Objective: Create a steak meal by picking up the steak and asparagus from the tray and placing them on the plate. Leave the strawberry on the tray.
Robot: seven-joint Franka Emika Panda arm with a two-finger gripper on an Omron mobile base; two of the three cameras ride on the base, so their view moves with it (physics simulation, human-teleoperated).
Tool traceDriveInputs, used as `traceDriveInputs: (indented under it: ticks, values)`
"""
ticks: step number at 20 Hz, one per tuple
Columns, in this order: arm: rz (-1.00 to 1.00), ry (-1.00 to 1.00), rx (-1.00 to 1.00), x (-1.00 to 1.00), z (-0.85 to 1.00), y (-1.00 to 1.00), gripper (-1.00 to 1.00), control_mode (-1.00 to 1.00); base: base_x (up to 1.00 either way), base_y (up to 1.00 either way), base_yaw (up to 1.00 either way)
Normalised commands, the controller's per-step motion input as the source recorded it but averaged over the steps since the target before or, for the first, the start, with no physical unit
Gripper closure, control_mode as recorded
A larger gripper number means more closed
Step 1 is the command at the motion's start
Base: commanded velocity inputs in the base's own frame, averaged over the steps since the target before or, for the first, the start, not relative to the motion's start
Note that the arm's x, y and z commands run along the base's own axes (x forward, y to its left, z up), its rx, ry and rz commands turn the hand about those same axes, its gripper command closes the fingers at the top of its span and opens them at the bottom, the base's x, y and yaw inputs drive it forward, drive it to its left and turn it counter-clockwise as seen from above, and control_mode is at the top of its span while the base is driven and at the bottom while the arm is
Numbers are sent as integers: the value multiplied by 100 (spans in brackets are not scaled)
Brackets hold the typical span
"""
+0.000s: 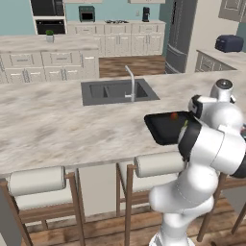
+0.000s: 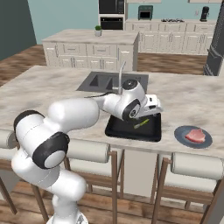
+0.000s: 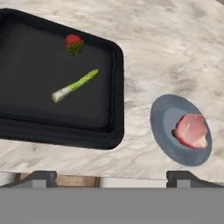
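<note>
Gripper (image 3: 112, 175) jaws were spread wide and empty above the counter. With the steak (image 3: 191, 130) already on the plate (image 3: 162, 127), the asparagus (image 3: 74, 85) remained on the tray (image 3: 114, 78), left of the plate; a descent over it was judged necessary next.

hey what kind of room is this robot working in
A home kitchen, by the look of it, rendered rather than real: a marble-look island counter with a sink and faucet, bar stools along its near edge, and a wall oven with cabinets behind.
</note>
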Motion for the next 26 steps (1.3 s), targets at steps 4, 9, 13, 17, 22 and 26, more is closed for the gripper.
traceDriveInputs:
  ticks: [4, 9, 13, 17, 22, 26]
  values:
    - [-18, 9, 28, 0, 0, 18, -100, -100, 0, 0, 0]
    - [-15, 14, 24, 1, -6, 23, -100, -100, 0, 0, 0]
    - [-13, 14, 8, 13, -41, 43, -100, -100, 0, 0, 0]
    - [-2, 2, 0, 29, -49, 34, -100, -100, 0, 0, 0]
    - [0, 0, 0, 34, -41, 6, -100, -100, 0, 0, 0]
    - [0, 0, 0, 35, -49, 0, -100, -100, 0, 0, 0]
